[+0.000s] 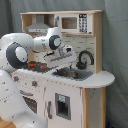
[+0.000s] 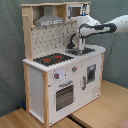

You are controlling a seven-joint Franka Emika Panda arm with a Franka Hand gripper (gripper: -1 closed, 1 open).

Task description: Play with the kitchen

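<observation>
Claw: your claw (image 2: 79, 48) hangs over the sink at the end of the white arm (image 2: 102, 27); you cannot tell from either exterior view whether it is open, closed or gripping anything
Closest part: the black tap (image 1: 85, 58) stands just beside the claw, at the back of the sink (image 1: 73, 74)
Kitchen: the toy kitchen (image 2: 62, 65) stands upright on a wooden floor (image 2: 95, 111), in front of a grey curtain (image 2: 11, 55)
Stove: the red-ringed stove (image 2: 53, 59) lies next to the sink, on the second exterior view's left
Above: a grey hood (image 2: 49, 20) and a small microwave (image 1: 76, 23) sit well above the counter
Front: knobs (image 2: 56, 76) and an oven door (image 2: 65, 94) with a window
Handling: judge the body stiff, wooden and too bulky to lift; small parts look light and likely fragile
Where to grip: take a knob, the tap or a door handle, gently
</observation>
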